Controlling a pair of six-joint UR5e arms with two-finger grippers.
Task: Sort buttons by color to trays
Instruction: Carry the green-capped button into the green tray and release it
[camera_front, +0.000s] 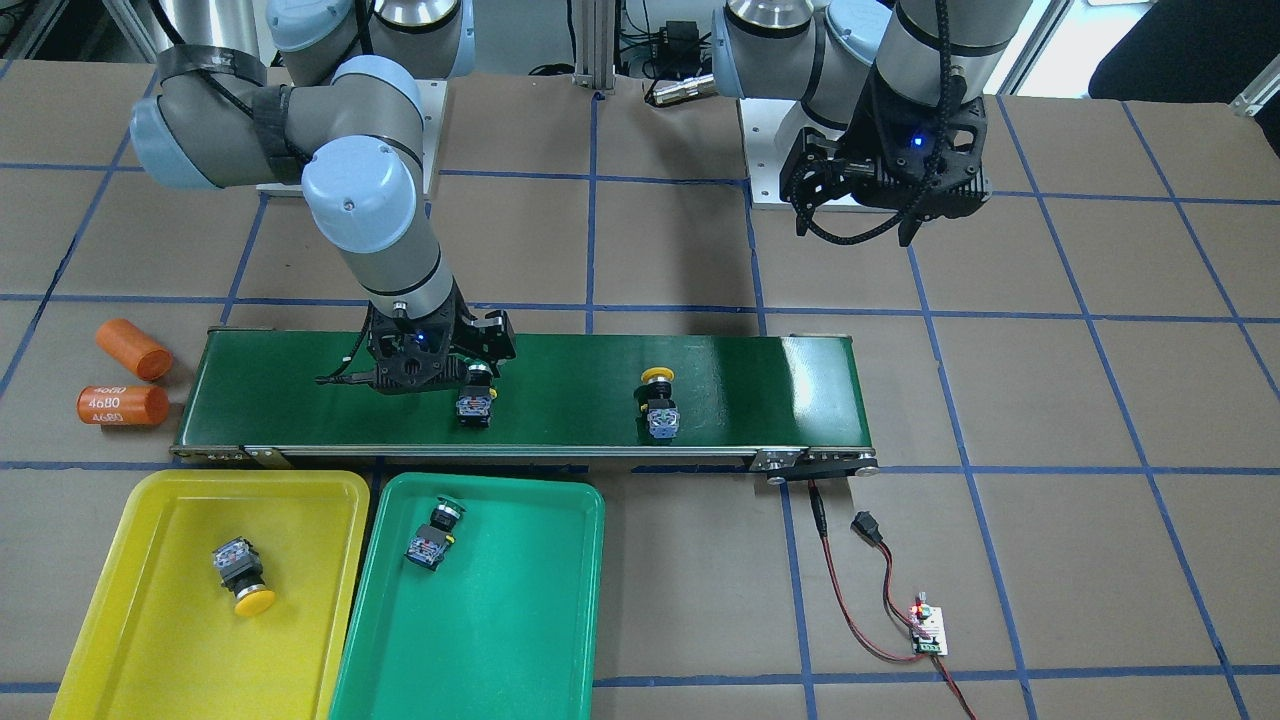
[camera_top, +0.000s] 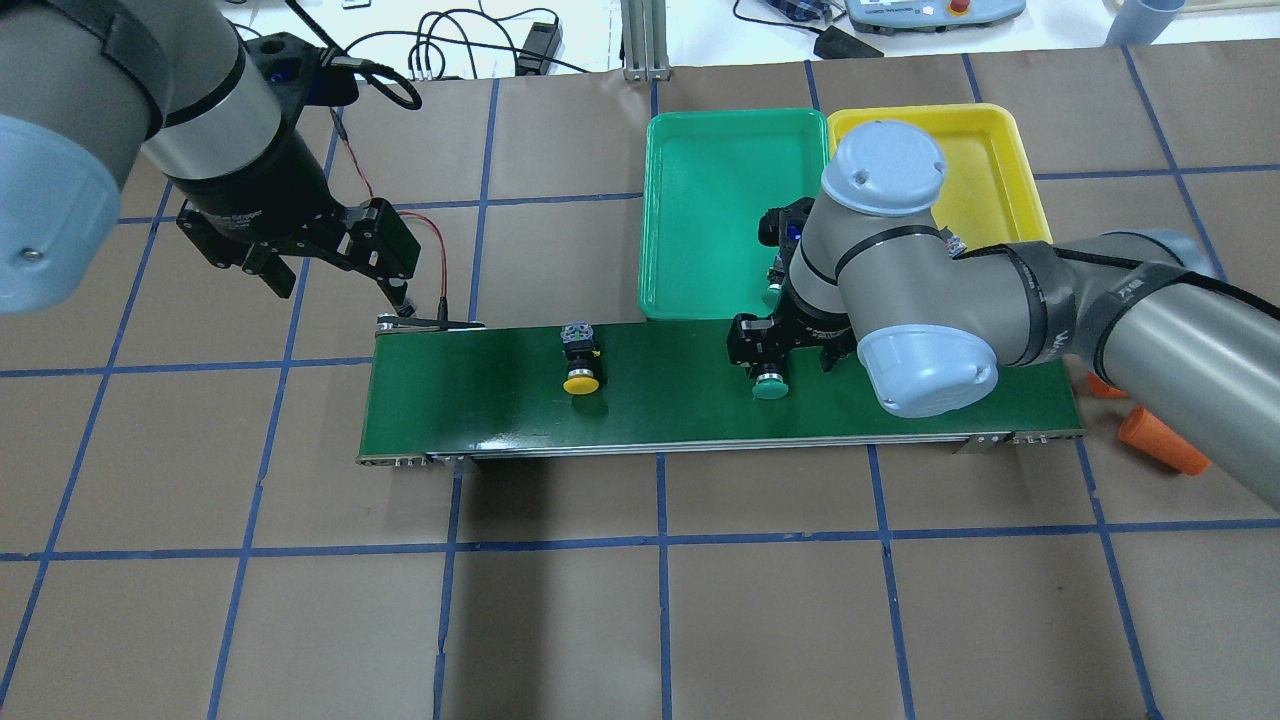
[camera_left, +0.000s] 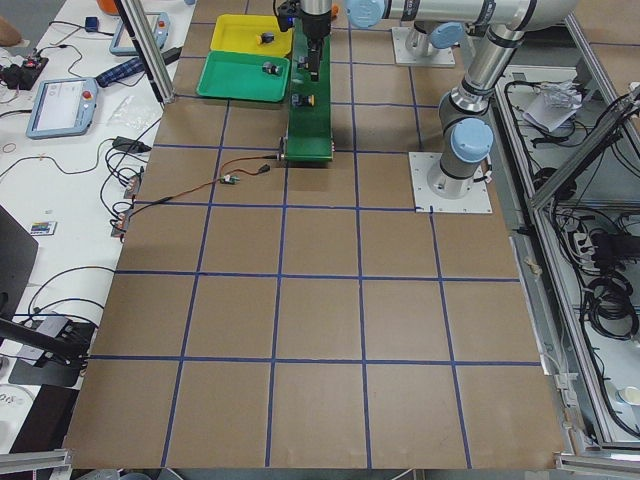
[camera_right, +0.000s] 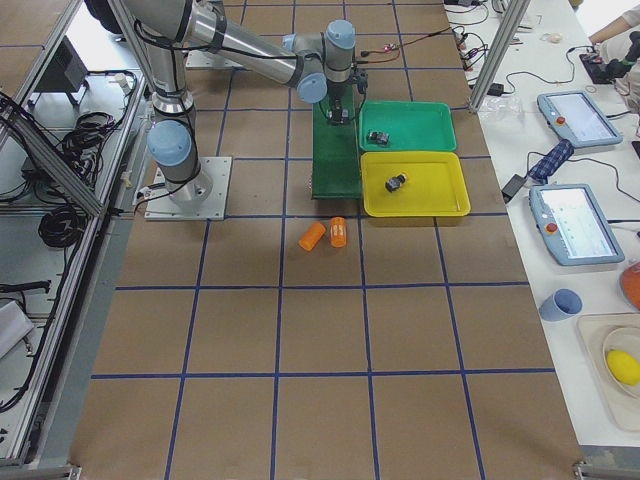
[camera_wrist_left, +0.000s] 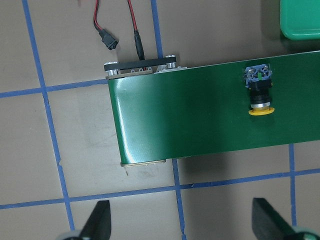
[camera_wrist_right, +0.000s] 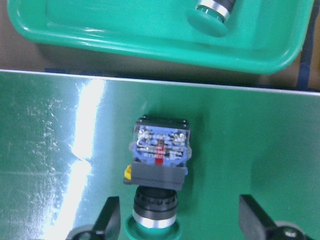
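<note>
Green button on the belt (camera_wrist_right: 159, 165): you find it lying on its side between the fingers of the right claw, and neither finger touches it.
Right claw (camera_wrist_right: 177, 222): spread wide, low over the conveyor belt (camera_front: 560, 350), straddling the cap end of that button and holding nothing.
Green tray (camera_front: 500, 620): just beside the belt near the right claw; you see one green-capped button (camera_front: 433, 535) lying in it near the belt-side rim.
Yellow tray (camera_front: 150, 620): edge to edge with the green tray; one yellow-capped button (camera_front: 243, 575) lies in it on its side.
Yellow button on the belt (camera_front: 658, 400): on its side near the belt's middle, well apart from both claws.
Left claw (camera_wrist_left: 182, 220): wide open and empty, raised over the bare tabletop (camera_front: 1050, 400) past the belt's far end.
Orange cylinders (camera_front: 133, 350): two on the tabletop off the belt's tray end, one marked 4680.
Circuit board (camera_front: 930, 635): on the tabletop, red wires running toward the belt's end.
</note>
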